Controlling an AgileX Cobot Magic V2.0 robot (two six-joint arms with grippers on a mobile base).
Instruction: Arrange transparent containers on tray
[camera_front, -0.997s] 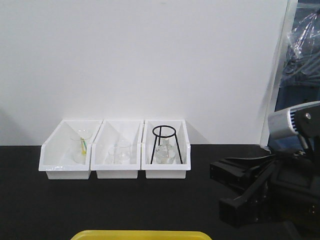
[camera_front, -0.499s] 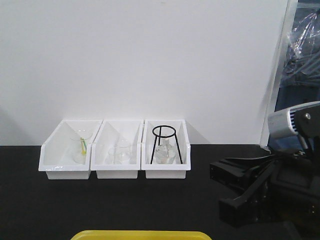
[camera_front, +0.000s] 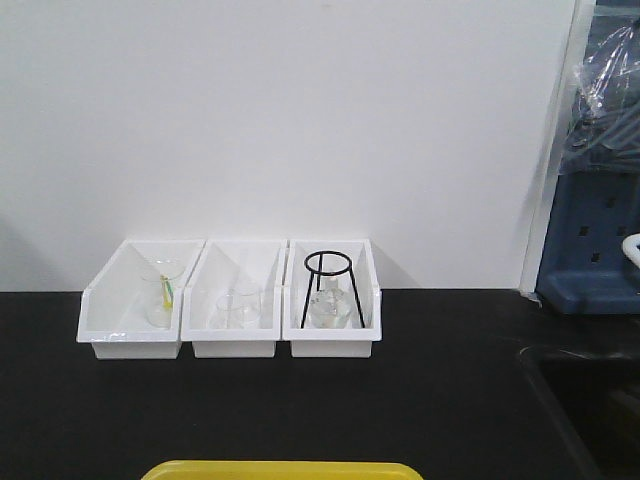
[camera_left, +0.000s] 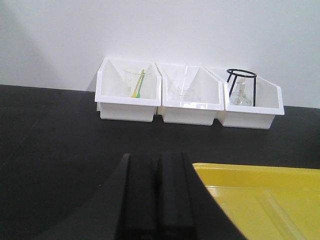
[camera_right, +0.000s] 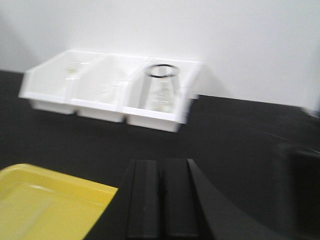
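Transparent containers show in the white bins. The yellow tray (camera_front: 283, 469) lies on the black table at the near edge of the front view. My left gripper (camera_left: 156, 156) is shut with nothing between its jaws, and the tray (camera_left: 260, 200) lies just to its right. My right gripper (camera_right: 161, 162) is also shut and empty, with the tray (camera_right: 45, 205) to its left. Neither gripper appears in the front view.
Three white open-front bins stand in a row against the wall. The left bin (camera_front: 105, 300) holds a beaker (camera_front: 161, 290) with a yellow-green stick, the middle bin (camera_front: 205, 300) small beakers (camera_front: 238, 305), the right bin (camera_front: 370, 300) a flask (camera_front: 328, 308) under a black tripod (camera_front: 327, 263). A blue rack (camera_front: 590, 250) stands far right.
The right arm, which filled the front view's lower right corner, has drawn out of that view. The bins and tray have not moved.
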